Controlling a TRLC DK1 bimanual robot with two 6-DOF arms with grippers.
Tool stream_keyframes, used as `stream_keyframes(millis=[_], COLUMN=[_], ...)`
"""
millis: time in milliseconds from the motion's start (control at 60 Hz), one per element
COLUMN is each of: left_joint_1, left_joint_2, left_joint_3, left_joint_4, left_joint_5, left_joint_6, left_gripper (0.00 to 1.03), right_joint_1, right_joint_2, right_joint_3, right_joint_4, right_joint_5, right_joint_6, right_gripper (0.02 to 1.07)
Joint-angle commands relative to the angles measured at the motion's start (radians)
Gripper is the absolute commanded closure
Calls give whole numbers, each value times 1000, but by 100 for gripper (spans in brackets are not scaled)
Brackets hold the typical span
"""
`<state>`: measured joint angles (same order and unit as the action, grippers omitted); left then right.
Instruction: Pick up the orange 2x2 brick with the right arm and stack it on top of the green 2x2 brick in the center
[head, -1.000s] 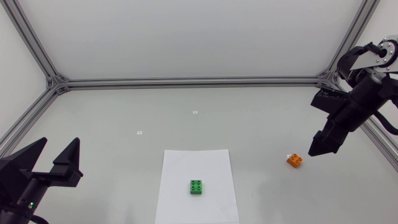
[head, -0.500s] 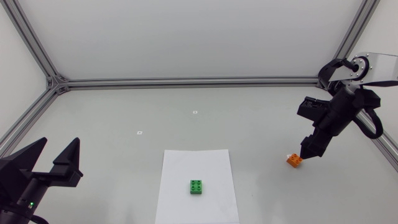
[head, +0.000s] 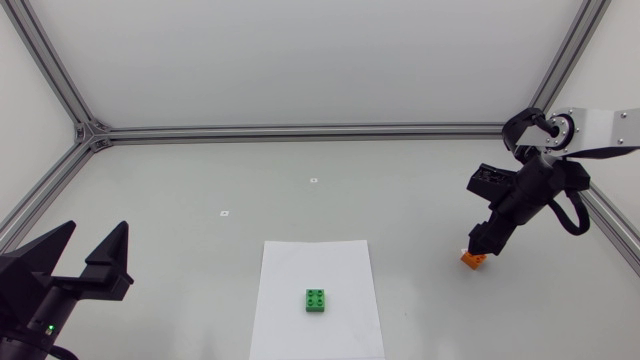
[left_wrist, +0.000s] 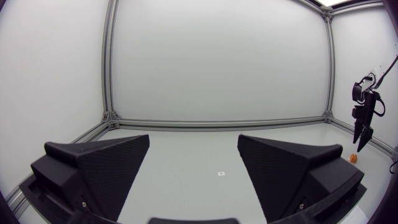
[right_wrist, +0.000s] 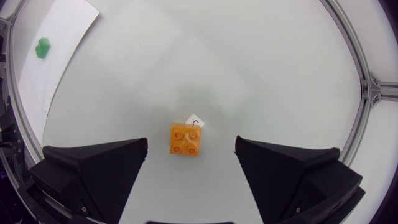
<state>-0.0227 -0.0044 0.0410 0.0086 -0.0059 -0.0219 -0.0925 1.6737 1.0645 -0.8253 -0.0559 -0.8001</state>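
Head view: the right arm comes in from the right edge, and its hand (head: 479, 242) hangs just above the orange brick (head: 471, 261), which lies on the counter (head: 400, 215) far right of the middle. The green brick (head: 317, 300) sits on a white sheet of paper (head: 315, 262) near the front centre, well apart from the orange one. The left hand (head: 88, 262) is at the near left corner, its fingers spread.

Left wrist view: the left hand's two fingers stand wide apart with nothing between them. The right arm and orange brick show far off to the right.

Right wrist view: the right hand's fingers are spread, with the orange brick lying between them and touching neither. A small white tag (right_wrist: 195, 121) touches the brick's far corner. The green brick on its paper lies far off to the left.
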Motion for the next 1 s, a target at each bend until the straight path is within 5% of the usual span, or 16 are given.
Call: stream_keyframes(millis=[0,817,983], left_joint_1=[3,3,3], left_joint_2=[-8,-8,-8], left_joint_3=[-41,-41,-41], left_joint_4=[-15,-15,-15], left_joint_5=[4,4,4], left_joint_6=[13,13,13], left_gripper=[4,4,4], right_joint_1=[7,-7,-12], right_joint_2=[21,93,110], right_joint_3=[-40,-81,-95], right_joint_4=[6,72,101], right_joint_5=[-5,27,33], right_joint_6=[18,21,21], right_gripper=[7,7,16])
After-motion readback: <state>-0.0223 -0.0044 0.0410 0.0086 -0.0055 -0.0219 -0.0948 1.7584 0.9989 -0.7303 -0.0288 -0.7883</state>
